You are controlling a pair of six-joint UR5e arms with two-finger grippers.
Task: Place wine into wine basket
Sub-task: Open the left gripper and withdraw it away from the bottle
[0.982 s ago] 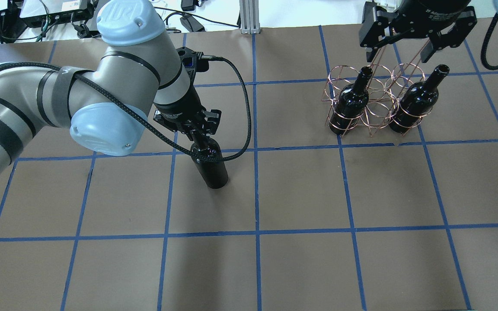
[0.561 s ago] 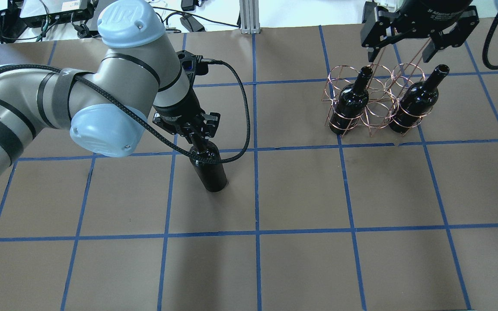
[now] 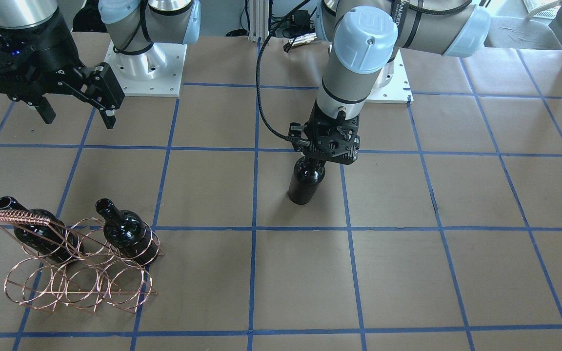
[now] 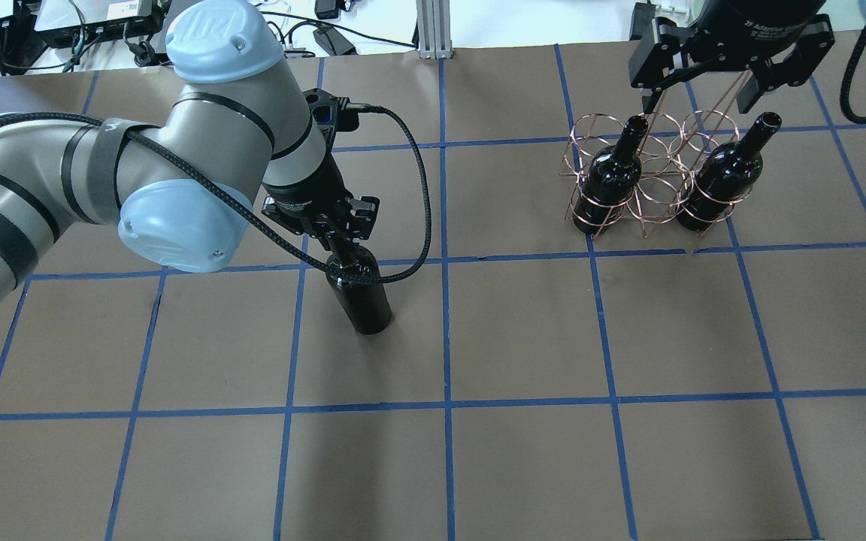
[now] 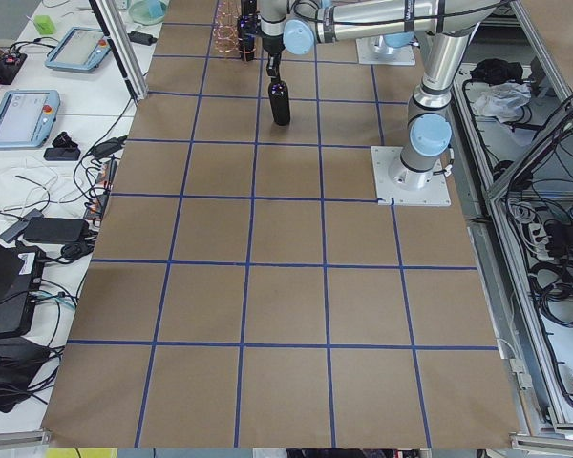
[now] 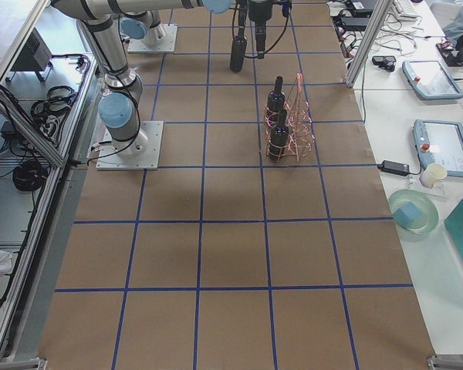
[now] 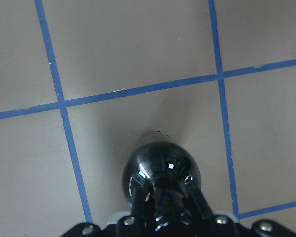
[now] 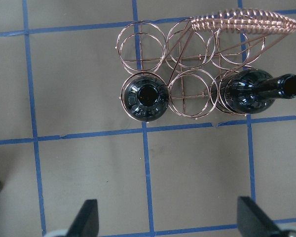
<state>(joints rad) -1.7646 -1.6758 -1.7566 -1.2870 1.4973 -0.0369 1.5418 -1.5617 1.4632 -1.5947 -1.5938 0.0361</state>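
Observation:
A glossy black wine bottle (image 4: 364, 299) stands near the table's middle, left of centre; I cannot tell whether its base touches the paper. My left gripper (image 4: 337, 239) is shut on its neck from above. The front view shows the gripper (image 3: 324, 155) and the bottle (image 3: 303, 186), and the left wrist view shows the bottle's shoulder (image 7: 160, 170) below the gripper. The copper wire wine basket (image 4: 651, 201) stands at the far right. It holds two black bottles (image 4: 613, 176) (image 4: 719, 180), with an empty ring between them. My right gripper (image 4: 698, 84) hangs open and empty above the basket's handle (image 8: 241, 23).
The table is covered in brown paper with a blue tape grid. The left arm's black cable (image 4: 422, 210) loops to the right of the held bottle. The basket's far row of rings (image 8: 187, 42) holds no bottles. Electronics and cables lie beyond the table's far edge.
My left gripper and the bottle have shifted slightly to the left. My right gripper has stayed above the basket, still open.

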